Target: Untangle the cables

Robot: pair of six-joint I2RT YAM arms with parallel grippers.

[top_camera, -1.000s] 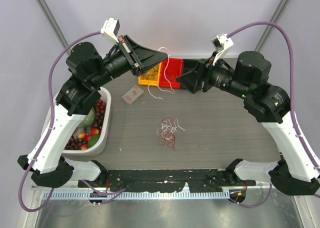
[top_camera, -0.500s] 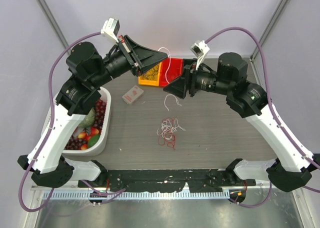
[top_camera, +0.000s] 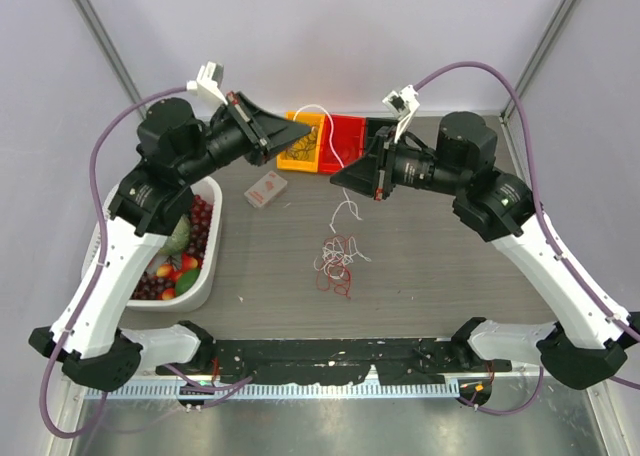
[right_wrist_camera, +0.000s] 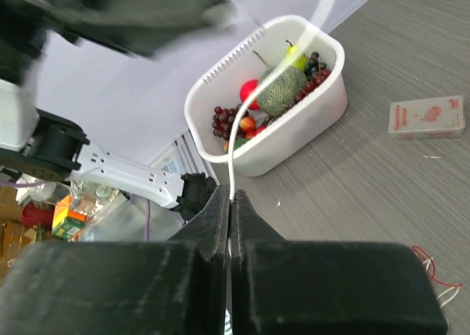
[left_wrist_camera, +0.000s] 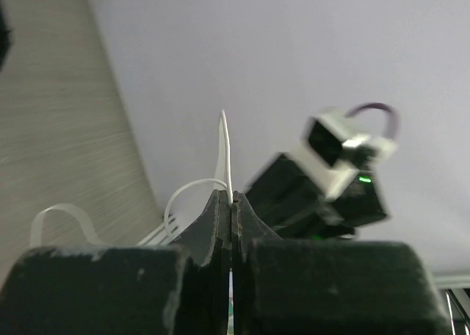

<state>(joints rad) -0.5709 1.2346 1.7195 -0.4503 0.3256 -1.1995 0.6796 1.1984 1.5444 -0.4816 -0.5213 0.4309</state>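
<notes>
Left fingers point(left_wrist_camera: 211, 236), right fingers point(right_wrist_camera: 215, 221) pinch white cable point(left_wrist_camera: 227, 155), box point(top_camera: 266, 189) print illegible

Both arms rise from their bases, bend at the elbow and reach inward toward each other. The left pincer point(top_camera: 306, 126) and right pincer point(top_camera: 336, 179) are near each other, tips apart. Each has its jaws pressed together on the white cable point(left_wrist_camera: 228, 159).

Right jaws have closed on white cable point(right_wrist_camera: 231, 175).
</notes>
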